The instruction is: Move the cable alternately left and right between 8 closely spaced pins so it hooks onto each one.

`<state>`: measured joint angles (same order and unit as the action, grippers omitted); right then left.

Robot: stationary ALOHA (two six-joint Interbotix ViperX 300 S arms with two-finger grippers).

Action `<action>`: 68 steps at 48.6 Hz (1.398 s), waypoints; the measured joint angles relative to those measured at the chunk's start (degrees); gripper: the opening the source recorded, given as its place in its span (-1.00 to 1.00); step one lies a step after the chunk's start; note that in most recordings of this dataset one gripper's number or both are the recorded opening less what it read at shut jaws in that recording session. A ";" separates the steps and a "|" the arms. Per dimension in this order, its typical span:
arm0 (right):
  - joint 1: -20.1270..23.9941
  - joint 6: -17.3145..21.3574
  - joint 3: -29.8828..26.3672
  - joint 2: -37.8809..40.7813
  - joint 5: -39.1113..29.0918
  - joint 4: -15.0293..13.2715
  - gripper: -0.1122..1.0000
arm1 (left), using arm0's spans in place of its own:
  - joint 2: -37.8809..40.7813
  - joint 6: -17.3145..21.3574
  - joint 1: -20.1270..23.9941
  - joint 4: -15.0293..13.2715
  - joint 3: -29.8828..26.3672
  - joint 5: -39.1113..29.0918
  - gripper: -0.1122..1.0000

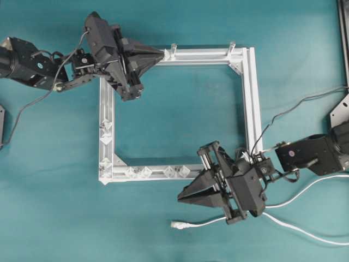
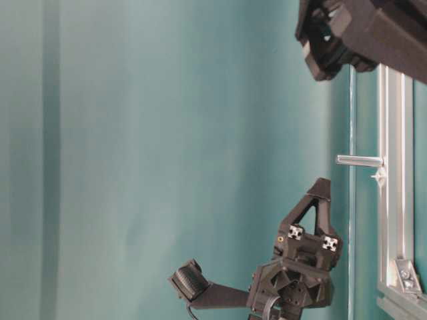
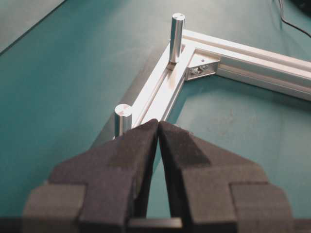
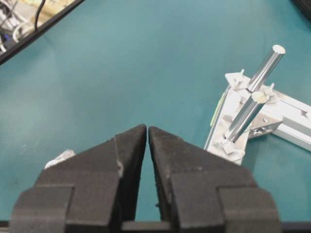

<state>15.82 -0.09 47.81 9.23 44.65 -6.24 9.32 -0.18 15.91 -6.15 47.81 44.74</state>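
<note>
Both hands nearly closed, tips almost meeting, nothing held: left hand (image 1: pixel 161 54) over the frame (image 1: pixel 253 98), right hand (image 1: pixel 181 198) just above the cable (image 1: pixel 199 222), which lies on the desk (image 1: pixel 174 109) outside it. Pins (image 1: pixel 139 172) unthreaded. Risk: tight pin spacing; cable may skip pins. No legible markings.

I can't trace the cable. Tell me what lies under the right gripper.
The cable runs in from the right and passes beneath the right gripper; its plug shows just left of it. The stretch directly beneath is covered. The gripper holds nothing.
</note>
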 measured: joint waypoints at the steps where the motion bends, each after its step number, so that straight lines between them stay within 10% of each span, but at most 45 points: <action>1: 0.09 0.00 0.00 0.00 0.00 0.09 -0.46 | -0.26 0.00 0.00 0.09 0.09 -0.35 -0.54; 7: 0.09 0.44 -0.18 0.53 -1.85 0.00 -0.79 | -3.60 0.09 -0.09 1.58 -0.18 -5.62 -0.80; 42: 4.04 2.46 -13.27 -6.42 -47.72 0.00 -0.80 | -23.73 0.26 -4.22 2.20 4.48 -27.77 -0.80; 55: 4.57 15.29 -17.49 -5.45 -53.35 0.00 -0.80 | -29.09 0.26 -5.27 2.11 8.35 -30.76 -0.77; 68: 5.71 26.98 -22.41 -1.49 -56.95 -0.09 -0.79 | -36.21 0.35 -5.27 2.20 13.97 -31.03 -0.17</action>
<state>21.53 26.89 25.40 7.73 -12.30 -6.33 -26.89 0.18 10.63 -3.96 61.79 13.71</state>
